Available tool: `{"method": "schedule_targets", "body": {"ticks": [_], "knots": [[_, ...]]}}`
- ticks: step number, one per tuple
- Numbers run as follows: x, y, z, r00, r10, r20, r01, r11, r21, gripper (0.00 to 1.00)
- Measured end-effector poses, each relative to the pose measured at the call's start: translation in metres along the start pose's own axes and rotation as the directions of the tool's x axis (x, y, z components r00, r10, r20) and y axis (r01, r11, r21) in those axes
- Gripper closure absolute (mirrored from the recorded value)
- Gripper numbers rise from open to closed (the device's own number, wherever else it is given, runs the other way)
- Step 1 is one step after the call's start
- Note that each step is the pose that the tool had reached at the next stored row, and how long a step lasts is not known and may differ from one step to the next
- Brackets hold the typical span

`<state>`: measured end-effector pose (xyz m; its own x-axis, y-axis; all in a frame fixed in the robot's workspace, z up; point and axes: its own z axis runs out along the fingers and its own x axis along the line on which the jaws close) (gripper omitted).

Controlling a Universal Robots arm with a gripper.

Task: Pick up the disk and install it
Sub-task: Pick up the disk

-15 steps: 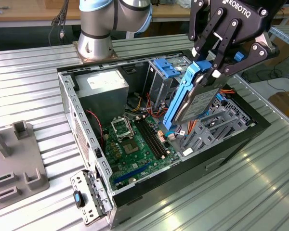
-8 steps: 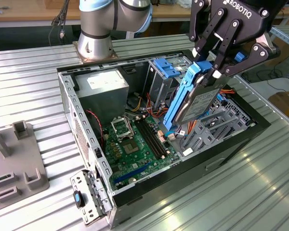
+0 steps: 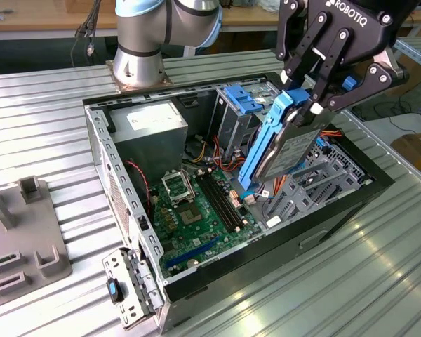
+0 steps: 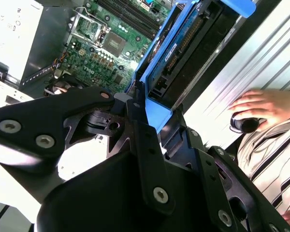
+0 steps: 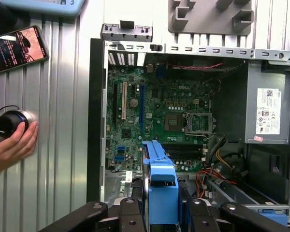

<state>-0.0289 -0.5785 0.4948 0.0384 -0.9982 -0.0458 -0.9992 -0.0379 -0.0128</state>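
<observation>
Noted gripper (image 3: 310, 98) clamped onto upper end of the disk (image 3: 288, 144), pinching blue rail and grey body. Held steeply tilted on edge above open computer case (image 3: 126, 203), lower end dipping inside, to exterior view's right of the motherboard (image 3: 196, 210), near the upright drive cage (image 3: 228, 123). Not seated in any bay yet. Seen in first wrist view: a person's hand (image 5: 12, 142) curled on a black knob (image 5: 7, 124), near a phone (image 5: 17, 48), both on the ribbed table (image 5: 63, 121) outside the case.
</observation>
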Motion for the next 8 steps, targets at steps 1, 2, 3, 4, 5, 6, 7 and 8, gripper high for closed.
{"method": "schedule_targets", "body": {"ticks": [1,2,3,4,5,6,7,8], "knots": [[0.0,-0.0009,0.0,1.0,0.0,0.0001,0.0,1.0,0.0,0.64],[0.0001,-0.002,0.0001,1.0,0.0,0.0001,0.0,1.0,0.0,0.64],[0.0001,-0.003,0.0,1.0,0.0,0.0,0.0,1.0,0.0,0.64],[0.0002,-0.0051,0.0001,1.0,0.0,0.0001,0.0,1.0,0.0,0.64],[0.0002,-0.0064,0.0001,1.0,0.0,0.0001,0.0,1.0,0.0,0.64],[0.0002,-0.0075,0.0001,1.0,0.0,0.0,0.0,1.0,0.0,0.64],[0.0003,-0.0086,0.0001,1.0,0.0,0.0,0.0,1.0,0.0,0.64],[0.0003,-0.0086,0.0001,1.0,0.0,0.0,0.0,1.0,0.0,0.64]]}}
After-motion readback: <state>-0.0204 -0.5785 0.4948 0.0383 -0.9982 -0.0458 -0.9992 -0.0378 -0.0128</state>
